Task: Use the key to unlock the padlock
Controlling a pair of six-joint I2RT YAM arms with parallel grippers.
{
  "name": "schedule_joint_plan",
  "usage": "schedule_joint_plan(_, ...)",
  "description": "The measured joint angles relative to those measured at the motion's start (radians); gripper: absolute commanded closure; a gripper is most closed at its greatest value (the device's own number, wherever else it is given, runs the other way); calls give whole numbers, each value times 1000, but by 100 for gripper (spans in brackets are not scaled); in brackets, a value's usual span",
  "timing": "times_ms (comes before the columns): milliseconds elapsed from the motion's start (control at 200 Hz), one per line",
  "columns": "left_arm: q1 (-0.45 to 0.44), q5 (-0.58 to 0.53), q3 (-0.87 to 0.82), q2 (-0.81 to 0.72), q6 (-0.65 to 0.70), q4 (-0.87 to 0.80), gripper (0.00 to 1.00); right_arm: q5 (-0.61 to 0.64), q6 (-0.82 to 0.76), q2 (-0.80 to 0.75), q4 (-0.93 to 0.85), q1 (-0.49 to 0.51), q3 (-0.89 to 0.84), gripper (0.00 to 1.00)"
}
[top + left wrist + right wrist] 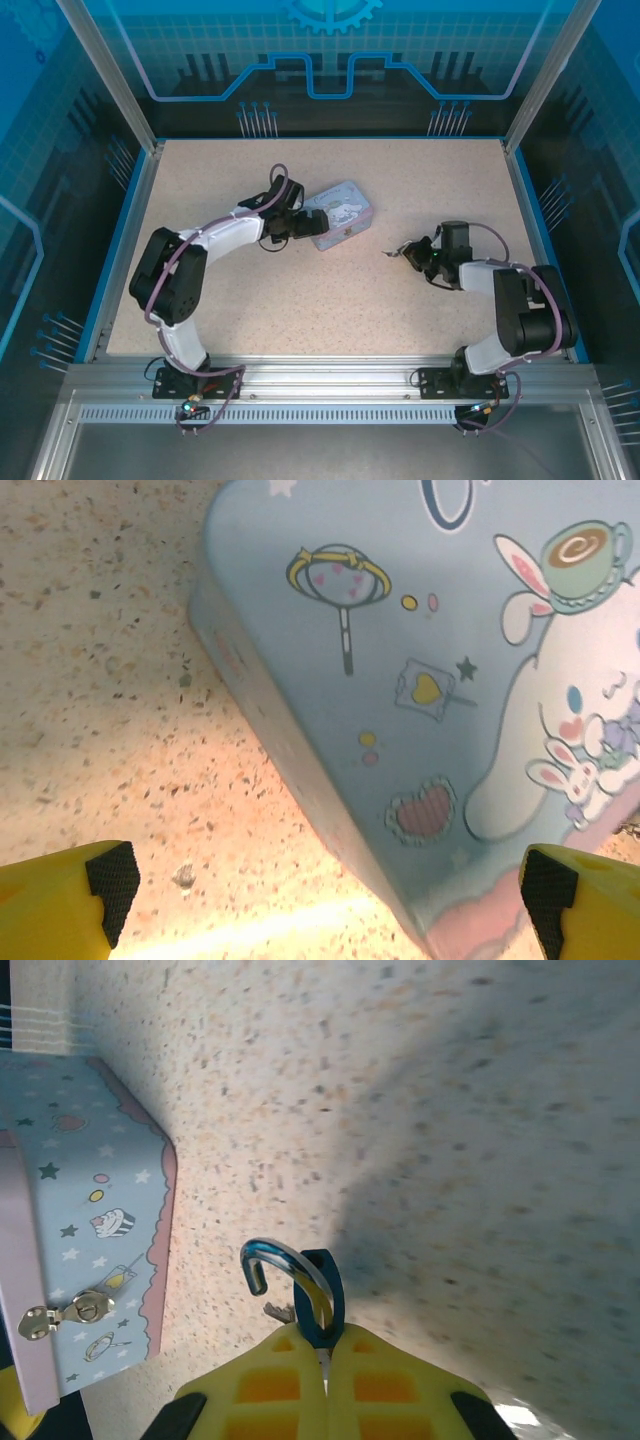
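Right gripper (325,1345) has its yellow fingers pressed together on the small dark blue padlock (335,1300), which stands up out of the fingertips just above the speckled tabletop (480,1110). The lock's silvery shackle (275,1253) curls away to the left with its free end out of the body. A tiny metal stub (278,1310) juts beside the lock under the shackle; I cannot tell whether it is the key. Left of the lock and apart from it, the pastel blue cartoon tin (100,1260) shows its side with a small brass hasp (75,1312). From above, the tin (340,213) lies near the table's middle, the right gripper (405,253) to its right. Left gripper (328,880) stands spread wide, holding nothing, its black-padded fingertips (110,880) either side of the tin's near corner.
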Motion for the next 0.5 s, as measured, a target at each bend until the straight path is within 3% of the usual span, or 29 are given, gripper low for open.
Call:
schedule_joint_plan(140,0,0,-19,-67,0,-18,1,-24,-32,-68,-55,-71,-44,97)
schedule_joint_plan(345,0,0,-37,-140,0,-38,1,-58,-88,-196,-170,-188,-65,39)
schedule_joint_plan(500,0,-8,-44,-203,0,-67,1,-74,-132,-326,-284,-274,-67,21)
